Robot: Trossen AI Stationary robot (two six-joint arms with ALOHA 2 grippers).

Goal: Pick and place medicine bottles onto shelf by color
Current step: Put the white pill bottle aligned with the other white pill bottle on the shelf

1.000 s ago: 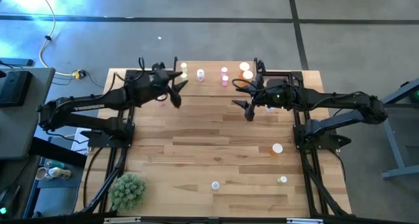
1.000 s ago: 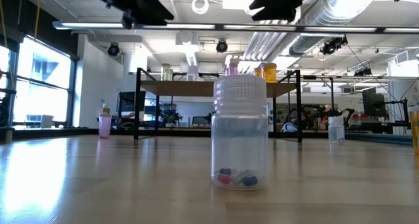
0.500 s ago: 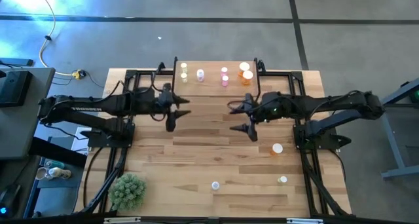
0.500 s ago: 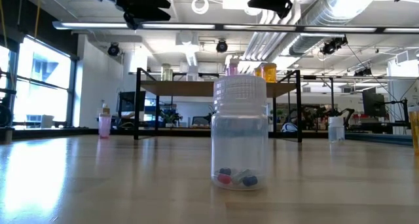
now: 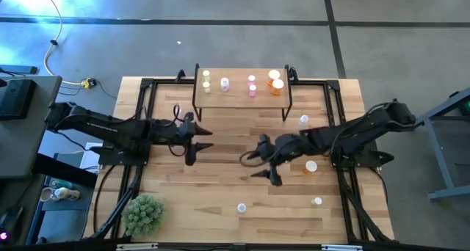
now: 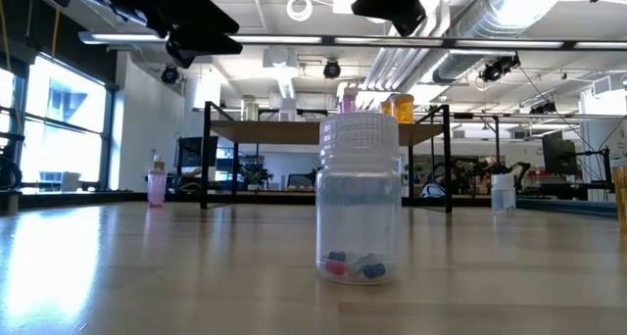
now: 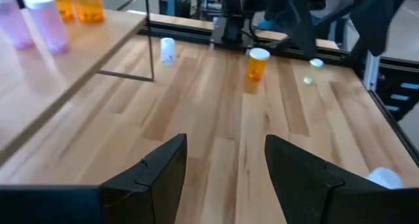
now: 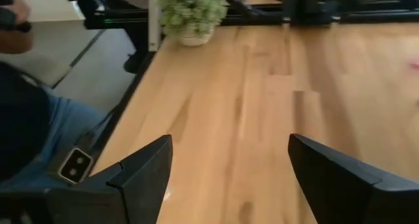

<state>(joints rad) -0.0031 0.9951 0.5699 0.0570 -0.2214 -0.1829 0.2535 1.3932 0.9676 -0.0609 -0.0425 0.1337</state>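
So the right arm pulled back from the shelf [image 5: 242,97] w/ its bottles on top, and its right gripper [image 5: 263,163] now hangs mid-table, fingers wide apart, holding nothing. Drop-off looks done; next pick is likely. An orange bottle [image 5: 311,166] lies just beside it, a clear bottle [image 5: 241,207] a bit further. The left gripper [image 5: 197,139] waits nearby, half open, empty.

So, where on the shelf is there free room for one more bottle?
The shelf is bare along its front edge and in the gap between the lavender bottle and the pink bottles. Its right end is crowded with orange bottles.
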